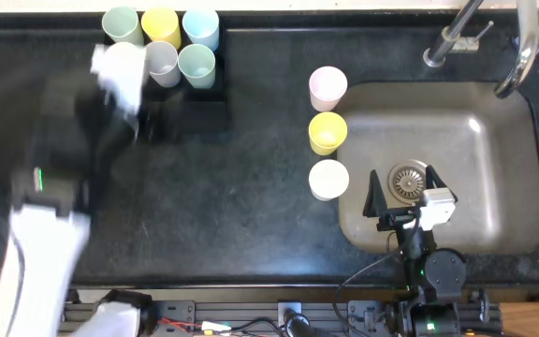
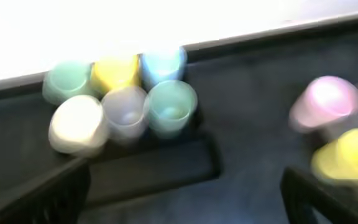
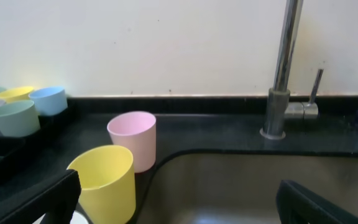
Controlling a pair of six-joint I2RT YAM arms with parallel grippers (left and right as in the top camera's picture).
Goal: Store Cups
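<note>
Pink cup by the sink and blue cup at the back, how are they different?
Colour: the pink cup is pale pink, the blue cup light blue.
Place: the pink cup stands on the dark counter beside the sink; the blue cup sits in the black rack, packed among other cups.
Both stand upright, mouths up, and look the same shape.
</note>
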